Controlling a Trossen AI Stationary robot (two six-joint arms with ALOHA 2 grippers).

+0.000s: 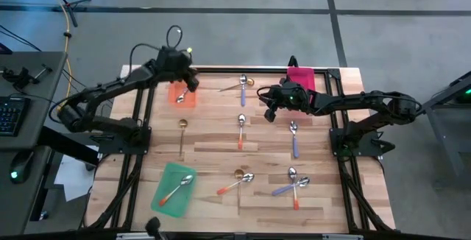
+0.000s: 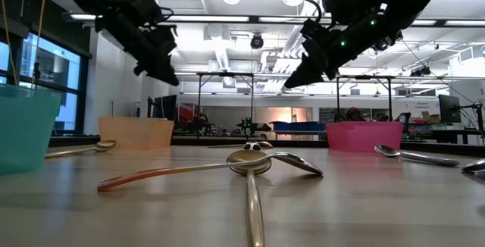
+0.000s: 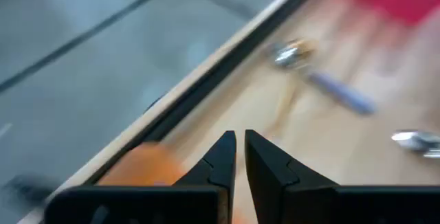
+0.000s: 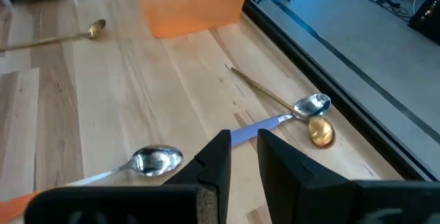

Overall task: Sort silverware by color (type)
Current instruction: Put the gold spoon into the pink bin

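Note:
My left gripper hangs above the orange tray, shut on nothing; an orange-red-handled spoon lies in that tray. My right gripper hovers in the air over the far middle of the table, fingers nearly together and empty. Beyond it a purple-blue-handled spoon and a gold spoon lie crossed on the wood. Other spoons lie flat: orange-red, gold, purple-blue, and two crossed pairs near the front.
A pink tray sits at the far right edge. A green tray at the near left holds an orange-red-handled spoon. A black frame rail runs along the table's far edge. Bare wood lies between the spoons.

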